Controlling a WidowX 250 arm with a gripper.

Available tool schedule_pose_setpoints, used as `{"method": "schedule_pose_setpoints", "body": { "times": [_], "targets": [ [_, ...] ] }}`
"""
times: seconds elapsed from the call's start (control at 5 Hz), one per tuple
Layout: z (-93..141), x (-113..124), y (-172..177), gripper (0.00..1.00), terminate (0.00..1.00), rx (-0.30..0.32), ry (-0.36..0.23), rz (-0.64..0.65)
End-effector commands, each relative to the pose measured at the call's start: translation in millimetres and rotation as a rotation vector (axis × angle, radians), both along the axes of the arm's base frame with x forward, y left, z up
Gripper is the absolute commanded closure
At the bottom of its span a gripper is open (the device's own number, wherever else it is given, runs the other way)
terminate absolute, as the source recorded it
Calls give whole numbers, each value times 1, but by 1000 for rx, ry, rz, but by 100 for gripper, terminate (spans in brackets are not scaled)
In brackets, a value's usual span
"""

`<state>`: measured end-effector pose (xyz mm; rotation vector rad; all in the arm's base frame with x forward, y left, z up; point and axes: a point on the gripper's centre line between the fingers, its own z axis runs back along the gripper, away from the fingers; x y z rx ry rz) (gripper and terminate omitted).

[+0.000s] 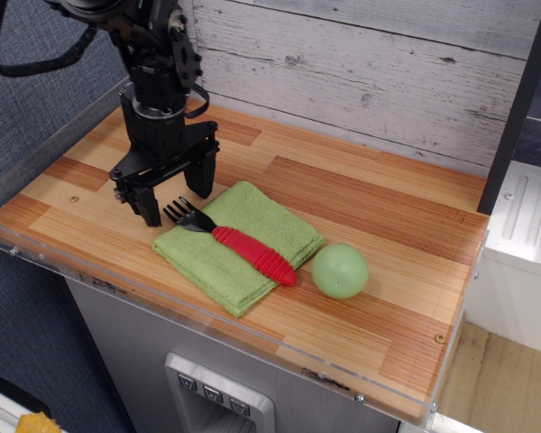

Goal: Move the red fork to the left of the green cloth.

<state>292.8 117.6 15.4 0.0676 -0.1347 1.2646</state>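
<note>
A striped wooden table (pixel 361 207) stands before a whitewashed plank wall. The black gripper (pixel 174 203) hangs with its jaws spread open and empty, just above and behind the dark tines of the thick, ribbed red fork (pixel 239 244). The fork lies diagonally across the folded light green cloth (pixel 261 221), its handle running away from the jaws toward the pale green ball (pixel 339 271).

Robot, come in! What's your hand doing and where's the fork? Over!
Hand open, low over fork tines. Red fork lying across green cloth, not grasped. Green ball beside the cloth.
</note>
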Motion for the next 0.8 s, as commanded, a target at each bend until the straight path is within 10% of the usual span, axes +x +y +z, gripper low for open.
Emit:
{"method": "schedule_pose_setpoints", "body": {
  "times": [0.0, 0.6],
  "targets": [
    [2, 6, 4, 0, 0, -14, -18, -9],
    [-2, 1, -5, 0, 0, -30, -16, -4]
  ]
}}
